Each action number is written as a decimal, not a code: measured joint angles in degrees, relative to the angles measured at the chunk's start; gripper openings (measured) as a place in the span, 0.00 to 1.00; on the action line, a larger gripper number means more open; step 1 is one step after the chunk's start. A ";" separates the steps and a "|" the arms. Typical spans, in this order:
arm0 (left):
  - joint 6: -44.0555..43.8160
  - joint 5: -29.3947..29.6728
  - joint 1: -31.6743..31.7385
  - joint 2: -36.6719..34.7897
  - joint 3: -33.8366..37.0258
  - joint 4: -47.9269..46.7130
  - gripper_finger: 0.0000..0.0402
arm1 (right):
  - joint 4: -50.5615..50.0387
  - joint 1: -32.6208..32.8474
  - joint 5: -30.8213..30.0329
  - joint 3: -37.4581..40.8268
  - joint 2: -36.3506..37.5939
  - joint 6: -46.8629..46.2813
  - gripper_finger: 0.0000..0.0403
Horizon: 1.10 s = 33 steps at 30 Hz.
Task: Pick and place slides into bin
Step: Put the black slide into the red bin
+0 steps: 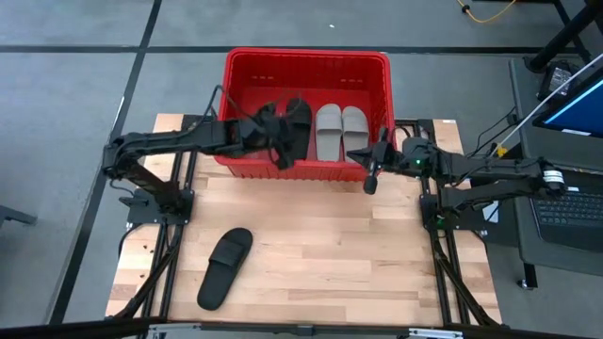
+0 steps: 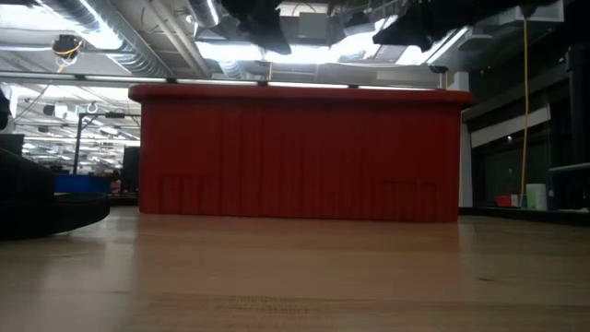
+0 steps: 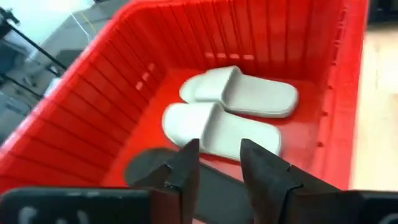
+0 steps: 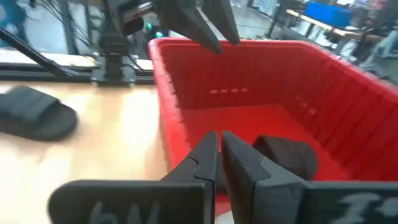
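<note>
The red bin stands at the table's far edge. Two light grey slides lie side by side on its floor at the right, and they also show in the left wrist view. One black slide lies in the bin at the left. The other black slide lies flat on the table at the near left. My left gripper is open and empty, over the bin's near left part above the black slide. My right gripper is shut and empty at the bin's near right corner.
The bin's near wall rises between the table's open wood and the slides inside. The wooden table top lies bare between the loose black slide and the right arm. A laptop stands off the table's right side.
</note>
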<state>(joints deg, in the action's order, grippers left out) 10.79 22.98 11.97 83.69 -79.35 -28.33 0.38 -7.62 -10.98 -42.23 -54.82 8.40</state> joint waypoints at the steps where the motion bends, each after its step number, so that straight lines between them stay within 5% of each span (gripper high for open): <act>1: -1.90 -0.02 -0.81 -0.42 1.31 0.26 0.25 | 2.13 0.01 0.57 2.10 0.71 -0.78 0.06; 9: -11.94 -0.09 -11.17 -1.98 6.75 4.94 0.14 | 10.47 3.78 2.43 9.69 7.04 -3.84 0.06; 18: -11.39 1.86 -21.25 -3.16 6.78 7.01 0.06 | 10.58 9.95 7.21 9.83 8.48 -5.14 0.06; 24: -10.80 1.77 -26.13 -6.25 6.78 -0.66 0.02 | 12.22 13.77 5.87 9.78 8.04 -6.44 0.05; 33: -21.89 -0.05 -33.83 -14.60 6.78 -14.13 0.00 | 21.27 18.95 -1.70 9.42 1.21 -6.42 0.02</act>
<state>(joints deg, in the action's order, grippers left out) -11.09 22.93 -21.86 69.09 -72.58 -42.46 21.65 11.33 -12.68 -32.81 -53.62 1.98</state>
